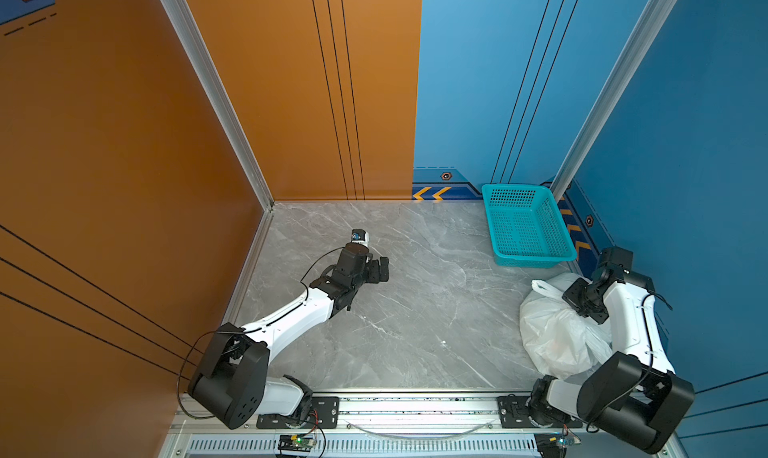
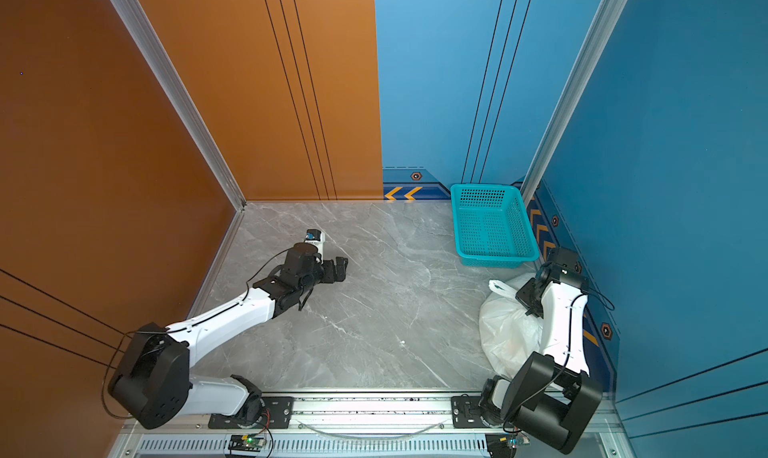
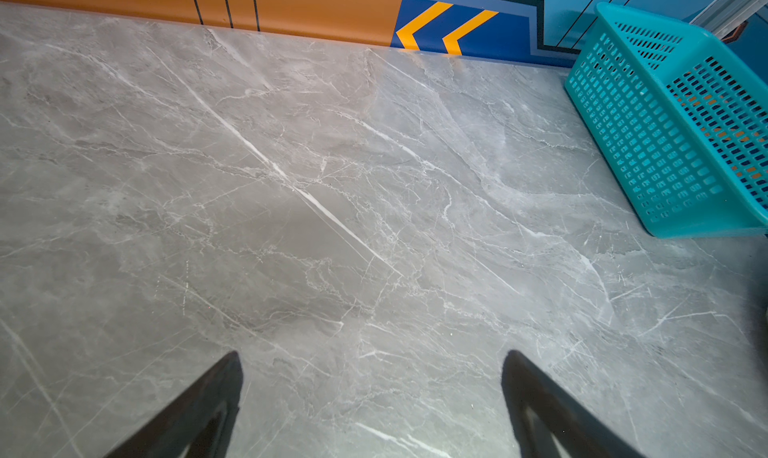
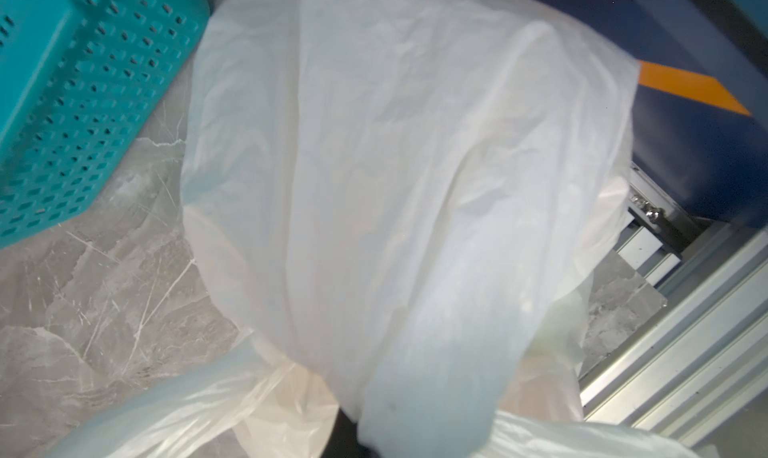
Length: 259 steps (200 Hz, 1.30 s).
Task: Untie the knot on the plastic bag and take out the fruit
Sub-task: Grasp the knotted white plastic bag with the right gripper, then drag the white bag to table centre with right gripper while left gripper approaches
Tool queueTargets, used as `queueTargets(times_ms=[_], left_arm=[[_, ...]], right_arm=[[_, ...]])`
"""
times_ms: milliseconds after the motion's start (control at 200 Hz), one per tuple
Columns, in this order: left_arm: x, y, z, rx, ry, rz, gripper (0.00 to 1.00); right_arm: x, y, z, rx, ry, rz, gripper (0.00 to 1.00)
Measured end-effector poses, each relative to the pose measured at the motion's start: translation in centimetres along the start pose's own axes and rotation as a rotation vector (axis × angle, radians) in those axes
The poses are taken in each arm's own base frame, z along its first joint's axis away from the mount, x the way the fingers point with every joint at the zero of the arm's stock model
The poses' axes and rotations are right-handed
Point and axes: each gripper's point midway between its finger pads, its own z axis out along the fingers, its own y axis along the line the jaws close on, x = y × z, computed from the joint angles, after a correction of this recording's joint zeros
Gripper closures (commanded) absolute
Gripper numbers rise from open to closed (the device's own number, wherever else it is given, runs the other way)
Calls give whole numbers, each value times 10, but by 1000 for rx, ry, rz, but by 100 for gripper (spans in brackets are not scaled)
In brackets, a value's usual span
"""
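One grey marble tabletop (image 1: 415, 310) fills the floor of the cell, with two white-and-black arms mounted at its near edge: the left arm (image 1: 291, 314) reaches toward the far middle, and the right arm (image 1: 627, 319) bends over the near right corner. The plastic bag (image 1: 552, 331), the only one, sits as a crumpled white heap at the near right, partly under the right arm and close to the blue side wall. One teal perforated basket (image 1: 519, 186) stands in the far right corner, just beyond the bag and apart from it, with nothing in it. The left gripper (image 3: 372, 364) hangs over bare marble with its two fingers spread wide, gripping nothing, well apart from the bag. The right gripper (image 1: 588, 310) is closed on the bag's top; in the right wrist view the film gathers toward it and hides the fingers. One handle loop (image 1: 540, 287) sticks out on the bag's far left side. The knot cannot be made out. Of the fruit, only a faint orange tint (image 2: 513, 346) shows through the film, so no count is possible.
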Motion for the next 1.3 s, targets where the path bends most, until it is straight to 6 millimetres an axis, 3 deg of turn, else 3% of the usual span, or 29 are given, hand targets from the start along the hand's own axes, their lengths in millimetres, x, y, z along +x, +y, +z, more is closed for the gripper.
queueTargets(times_ms=[135,285,681,931,1172,1297], left_arm=[[-1,0,-4,4,-9,-2,2],[1,0,-9,10,-15,-10,2],[-7,-2,-29,28,-53,-19,2],[-15,-1,-51,30,-77,-20,2],[-10,-2,-64,19,-68,-7,2],[-6,-2,-68,12,-59,4,2]], right_arm=[[9,9,-8,-31,-4,-9,100],[32,36,-28,-123,-16,-36,100],[144,123,-51,-339,85,-132,100],[194,202,-47,-433,121,-152,100],[220,298,-53,-548,131,-140,100],[229,332,-60,-607,129,-136,100]])
